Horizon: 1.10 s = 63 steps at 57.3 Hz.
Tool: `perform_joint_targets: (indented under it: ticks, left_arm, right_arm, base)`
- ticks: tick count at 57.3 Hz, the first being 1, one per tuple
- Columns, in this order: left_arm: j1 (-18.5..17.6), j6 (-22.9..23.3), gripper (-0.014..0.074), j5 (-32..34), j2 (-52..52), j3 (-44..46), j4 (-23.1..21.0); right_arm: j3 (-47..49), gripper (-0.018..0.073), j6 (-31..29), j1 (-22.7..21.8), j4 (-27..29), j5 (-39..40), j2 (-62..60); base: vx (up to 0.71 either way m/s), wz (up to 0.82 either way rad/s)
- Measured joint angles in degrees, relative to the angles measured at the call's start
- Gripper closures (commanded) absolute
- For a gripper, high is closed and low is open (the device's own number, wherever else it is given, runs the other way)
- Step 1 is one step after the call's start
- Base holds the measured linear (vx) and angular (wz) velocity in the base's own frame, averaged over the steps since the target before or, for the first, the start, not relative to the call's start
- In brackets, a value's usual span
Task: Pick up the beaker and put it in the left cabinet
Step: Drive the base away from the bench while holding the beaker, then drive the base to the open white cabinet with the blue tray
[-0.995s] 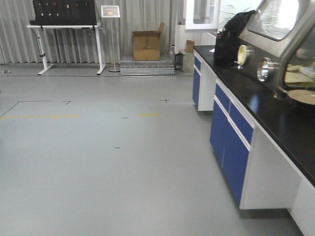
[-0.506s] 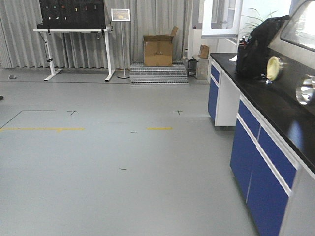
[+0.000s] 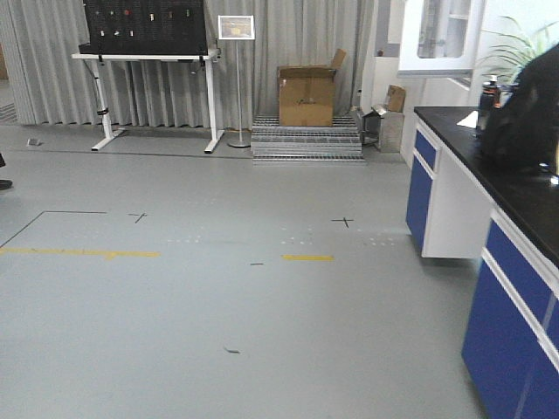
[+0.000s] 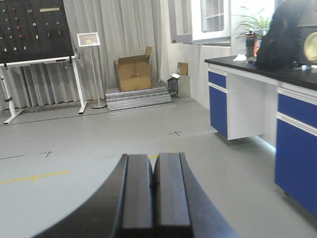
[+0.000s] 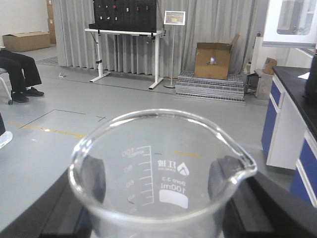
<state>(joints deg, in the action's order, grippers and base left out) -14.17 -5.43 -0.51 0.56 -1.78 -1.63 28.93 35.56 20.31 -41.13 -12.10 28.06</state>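
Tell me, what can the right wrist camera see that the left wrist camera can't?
Only the right wrist view shows the beaker, gripped in the right pincer, and a seated person's legs. Only the left wrist view shows the left pincer, shut and empty, and a potted plant. Both show the cardboard box, the sign stand and the blue cabinets.

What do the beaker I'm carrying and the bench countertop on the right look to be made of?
The beaker: clear glass, smooth and glossy. The background shows through it, its rim glints, and white graduations are printed on the wall. The countertop: a black, smooth, semi-gloss slab that faintly reflects light. It is probably resin or laminate, but the look leaves that open.
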Motion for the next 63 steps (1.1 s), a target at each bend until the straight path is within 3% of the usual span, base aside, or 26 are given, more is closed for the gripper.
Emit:
perform_joint_targets:
  ticks: [63]
  left_arm:
    - [0.00, 0.00, 0.0596, 0.00, 0.00, 0.00, 0.00]
  right_arm:
    - [0.00, 0.0565, 0.00, 0.00, 0.00, -0.18, 0.00]
  base:
    - [0.75, 0.00]
